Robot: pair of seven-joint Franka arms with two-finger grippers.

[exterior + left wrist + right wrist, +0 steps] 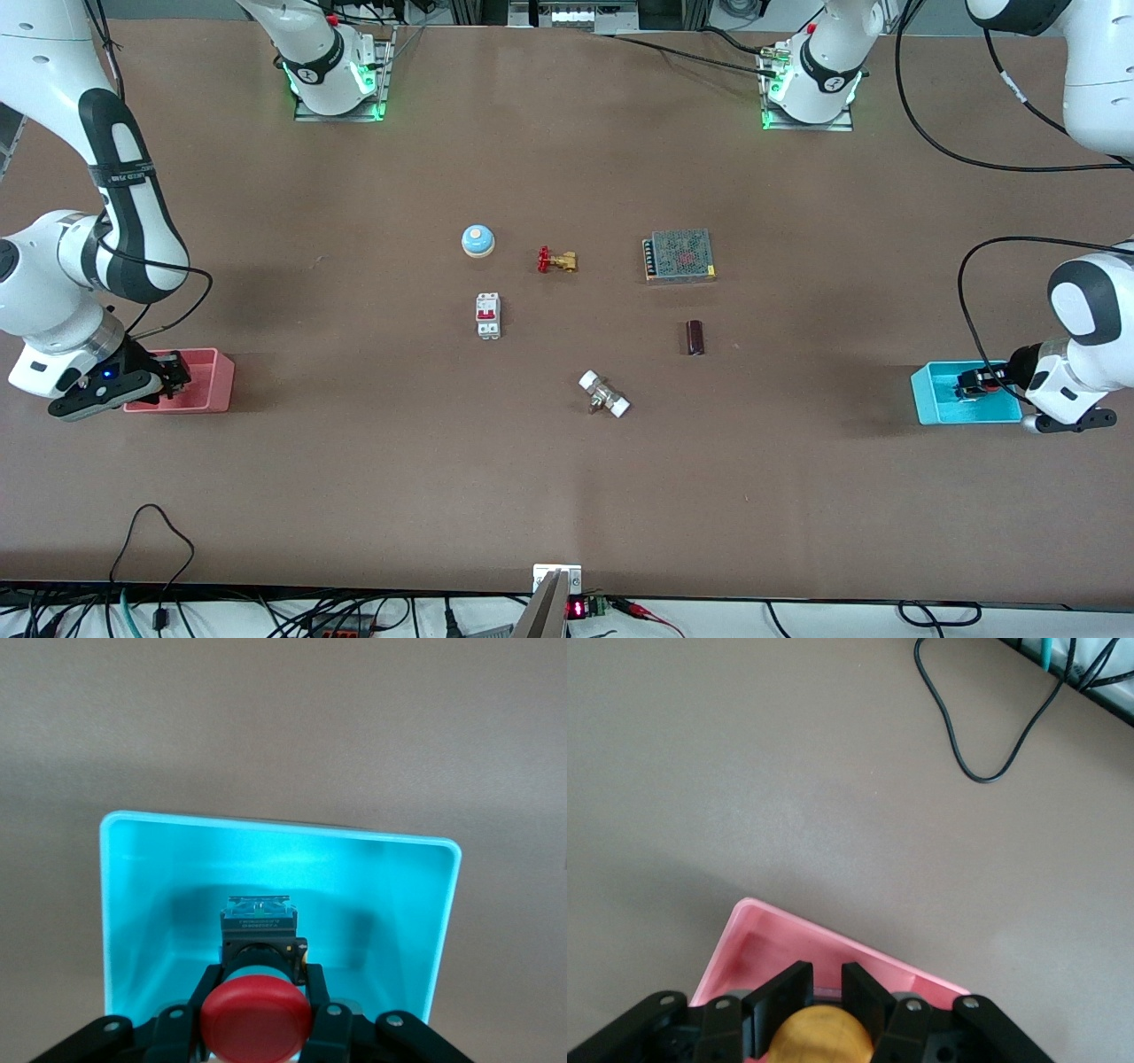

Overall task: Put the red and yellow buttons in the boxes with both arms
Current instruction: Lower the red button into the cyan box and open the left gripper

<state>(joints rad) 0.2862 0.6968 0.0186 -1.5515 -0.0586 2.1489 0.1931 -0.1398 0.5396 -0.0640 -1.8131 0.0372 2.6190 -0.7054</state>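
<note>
My left gripper (pixel 974 385) is over the cyan box (pixel 930 394) at the left arm's end of the table. In the left wrist view the left gripper (pixel 260 981) is shut on the red button (pixel 257 1020), its black base low inside the cyan box (pixel 151 895). My right gripper (pixel 168 374) is over the pink box (pixel 208 390) at the right arm's end. In the right wrist view the right gripper (pixel 824 983) is shut on the yellow button (pixel 822 1038) above the pink box (pixel 757 943). The yellow button is hidden in the front view.
Mid-table lie a blue dome bell (pixel 477 240), a brass valve with a red handle (pixel 557 260), a metal power supply (pixel 679 255), a white circuit breaker (pixel 488 315), a dark cylinder (pixel 695 337) and a white-ended fitting (pixel 604 394). A black cable (pixel 983 744) lies near the table's edge.
</note>
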